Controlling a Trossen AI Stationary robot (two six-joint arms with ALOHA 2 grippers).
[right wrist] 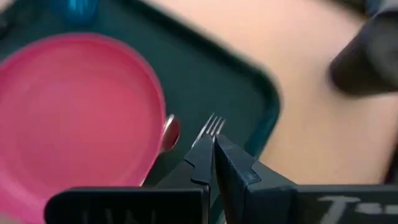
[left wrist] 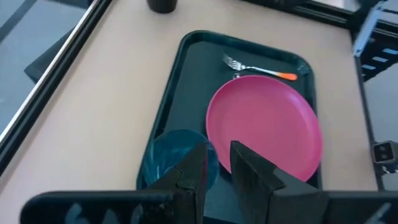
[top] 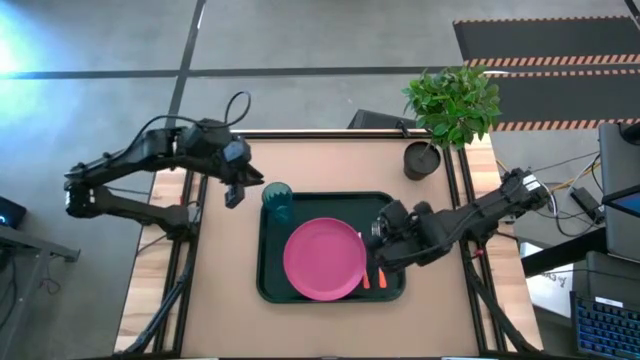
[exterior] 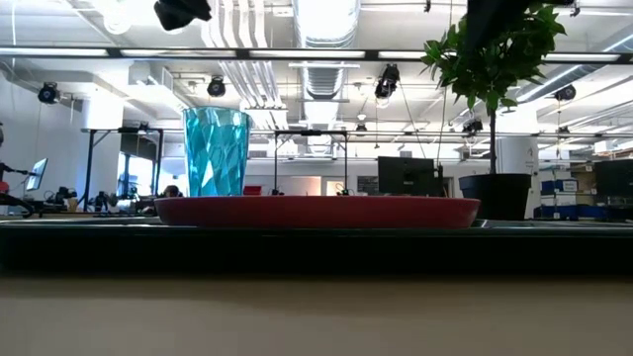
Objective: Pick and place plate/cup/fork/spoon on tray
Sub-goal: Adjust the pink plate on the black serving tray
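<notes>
The dark green tray (top: 268, 262) holds the pink plate (top: 324, 259), which lies flat in its middle. The teal cup (top: 277, 199) stands upright in the tray's far left corner. The fork (left wrist: 258, 68) lies on the tray floor along its right side, tines (right wrist: 214, 124) toward the far edge. The spoon's bowl (right wrist: 169, 134) peeks out beside the plate rim. My left gripper (top: 235, 188) hangs above the table just left of the cup, with a narrow gap between its fingers and nothing in it. My right gripper (top: 384, 234) is shut and hovers over the fork.
A dark plant pot (top: 422, 160) with a leafy plant (top: 455, 100) stands at the table's far right corner. Bare tabletop lies left of the tray (top: 220, 280) and right of it (top: 435, 290).
</notes>
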